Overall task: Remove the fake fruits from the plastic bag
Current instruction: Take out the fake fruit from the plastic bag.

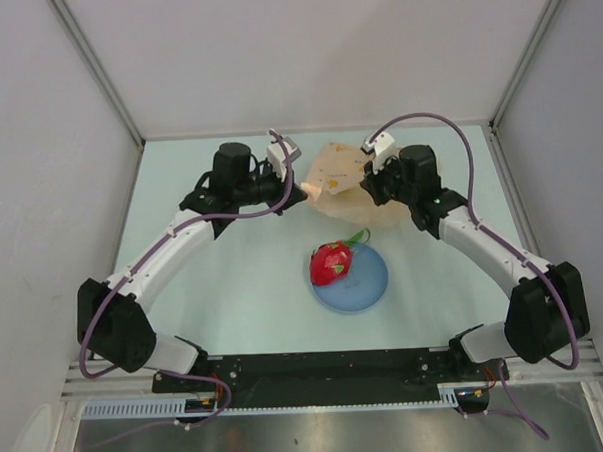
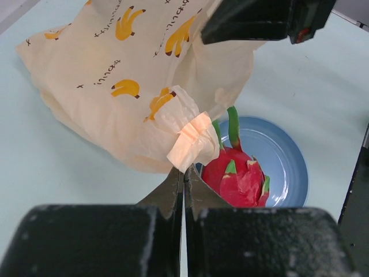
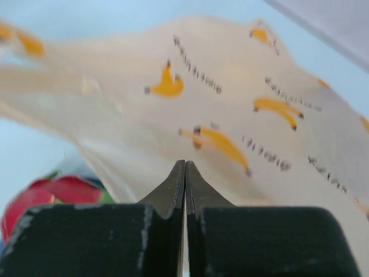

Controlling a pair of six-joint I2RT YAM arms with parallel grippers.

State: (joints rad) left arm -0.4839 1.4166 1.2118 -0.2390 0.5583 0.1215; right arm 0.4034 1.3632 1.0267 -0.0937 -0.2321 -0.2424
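The peach-orange plastic bag (image 1: pixel 341 174) with banana prints hangs lifted between both grippers behind the plate. My left gripper (image 1: pixel 303 193) is shut on a folded corner of the bag (image 2: pixel 187 144); its tips (image 2: pixel 183 171) pinch that corner. My right gripper (image 1: pixel 366 189) is shut, its tips (image 3: pixel 184 164) against the bag (image 3: pixel 230 104) on the bag's right side. The red-pink dragon fruit (image 1: pixel 333 262) lies on the round blue plate (image 1: pixel 369 288), below the bag; it also shows in the left wrist view (image 2: pixel 237 178) and in the right wrist view (image 3: pixel 40 199). The banana, the yellow-orange fruit and the grapes are not in view.
The blue plate (image 2: pixel 285 153) sits in the middle of the pale green table (image 1: pixel 224 279). White walls close off the left, the back and the right. The black arm mount rail (image 1: pixel 328 370) runs along the near edge.
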